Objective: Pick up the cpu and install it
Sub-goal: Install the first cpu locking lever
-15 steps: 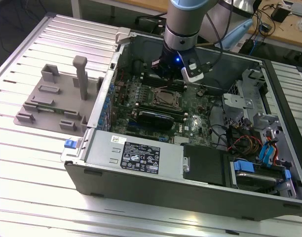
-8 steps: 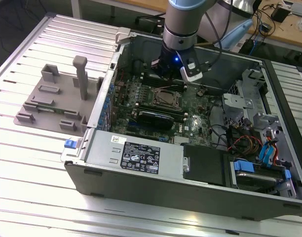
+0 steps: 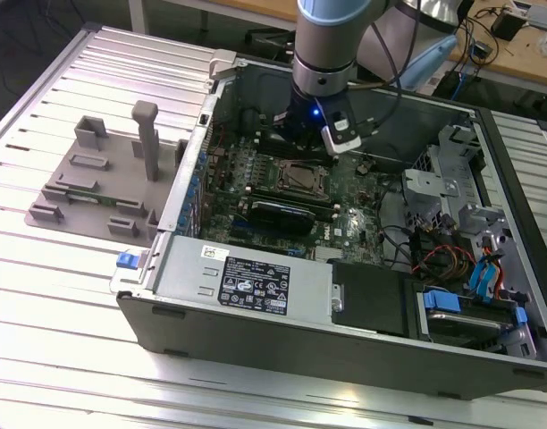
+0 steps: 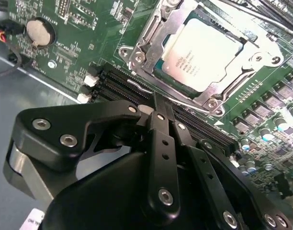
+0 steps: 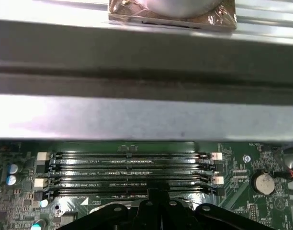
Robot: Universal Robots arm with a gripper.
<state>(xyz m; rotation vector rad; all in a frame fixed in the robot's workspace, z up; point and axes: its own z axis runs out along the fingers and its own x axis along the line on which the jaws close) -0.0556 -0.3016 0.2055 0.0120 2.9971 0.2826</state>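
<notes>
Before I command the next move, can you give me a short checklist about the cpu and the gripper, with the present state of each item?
1. The cpu lies inside the socket frame: ok, its silver top shows flat within the frame.
2. Gripper free of the cpu: ok, it is shut, holds nothing, and sits over the memory slots beside the socket.
3. Socket lever latched: cannot tell.
4. The cpu fully seated and correctly turned: cannot tell.
5. Access to the board: ok, the computer case lies open on its side, with the arm reaching in from above.
</notes>
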